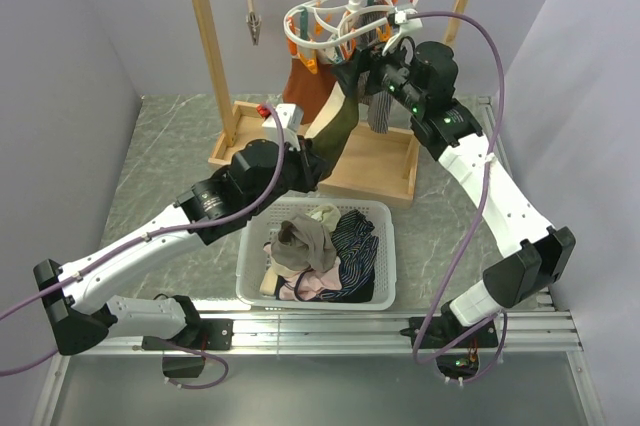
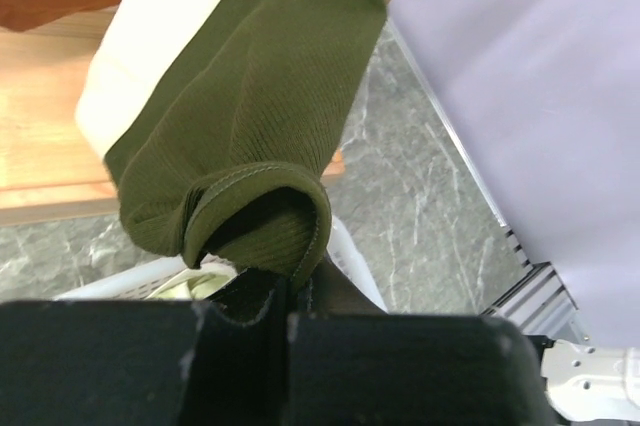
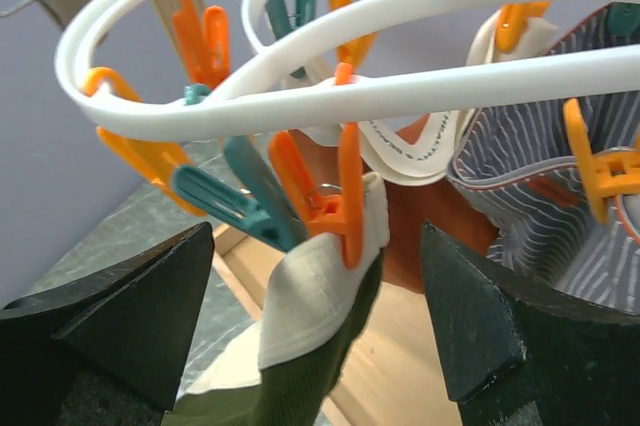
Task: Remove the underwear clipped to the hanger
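A grey marbled table [image 1: 170,146] is seen; a wooden rack's tray base [image 1: 385,174] is set on it, with a white basket [image 1: 388,246] placed just in front.

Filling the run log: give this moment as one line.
left gripper: shut on olive underwear hem | right gripper: open, facing orange peg | olive underwear: clipped to hanger

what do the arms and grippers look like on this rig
Both arms have white link shells with black joint housings: left arm, right arm. A purple-grey cable runs along each one. Small green lights glow near the right wrist. The right gripper has black wedge-shaped fingers; the left gripper is black too.
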Motion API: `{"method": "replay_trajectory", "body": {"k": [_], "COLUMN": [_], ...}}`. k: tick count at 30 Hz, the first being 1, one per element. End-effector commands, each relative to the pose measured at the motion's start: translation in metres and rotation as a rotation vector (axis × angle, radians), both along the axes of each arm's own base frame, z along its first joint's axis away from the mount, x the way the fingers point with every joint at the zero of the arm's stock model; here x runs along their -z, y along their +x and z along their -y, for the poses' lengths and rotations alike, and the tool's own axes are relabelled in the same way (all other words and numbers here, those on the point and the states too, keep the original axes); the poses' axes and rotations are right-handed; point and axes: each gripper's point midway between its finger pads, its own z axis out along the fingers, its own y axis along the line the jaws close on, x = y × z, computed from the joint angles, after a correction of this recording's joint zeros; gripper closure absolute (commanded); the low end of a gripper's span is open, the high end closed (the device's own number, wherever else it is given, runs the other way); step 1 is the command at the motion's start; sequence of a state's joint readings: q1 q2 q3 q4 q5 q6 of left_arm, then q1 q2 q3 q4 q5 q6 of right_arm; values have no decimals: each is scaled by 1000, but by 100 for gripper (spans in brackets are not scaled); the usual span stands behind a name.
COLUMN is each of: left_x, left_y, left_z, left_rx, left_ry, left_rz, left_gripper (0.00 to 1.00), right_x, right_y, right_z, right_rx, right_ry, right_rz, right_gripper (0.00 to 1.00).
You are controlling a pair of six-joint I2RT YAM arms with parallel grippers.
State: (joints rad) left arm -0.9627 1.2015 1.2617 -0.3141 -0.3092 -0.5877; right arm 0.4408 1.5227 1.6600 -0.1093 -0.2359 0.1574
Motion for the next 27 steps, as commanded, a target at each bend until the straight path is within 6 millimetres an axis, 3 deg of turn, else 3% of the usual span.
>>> {"method": "replay_trajectory", "body": {"k": [1,2,7,11,16,20,25,26,27], "left_x": [-39,-41,-44,-44,-47,-49,-47,-47,-47], "left_y": [-2,-3,-4,-5,-7,-7,-6,-6,-6], "left_z": [6,6,3,2,2,1,1,1,1], "left_rx": [31,33,30,30,36,38,33,33,33], "left_ry": [-82,-84,-88,-92,-100,-94,-89,-89,-90], "left_rz": [67,71,73,68,71,76,73,73,72], "left_gripper": [99,99,99,99,99,99,99,99,99], "right_x": [-21,-29,-23,-30,-35,-34,-51,-54,-58], "right_y": [1,3,23,28,36,36,32,31,29], "right_z": [12,14,8,8,10,0,-6,-5,-5], "right_rx": [66,77,89,104,121,73,42,45,44], "right_ry": [-11,-6,-40,-43,-57,-50,0,8,20], "right_rz": [58,71,62,88,102,112,161,166,176], "right_gripper": [10,10,13,16,26,42,59,73,79]}}
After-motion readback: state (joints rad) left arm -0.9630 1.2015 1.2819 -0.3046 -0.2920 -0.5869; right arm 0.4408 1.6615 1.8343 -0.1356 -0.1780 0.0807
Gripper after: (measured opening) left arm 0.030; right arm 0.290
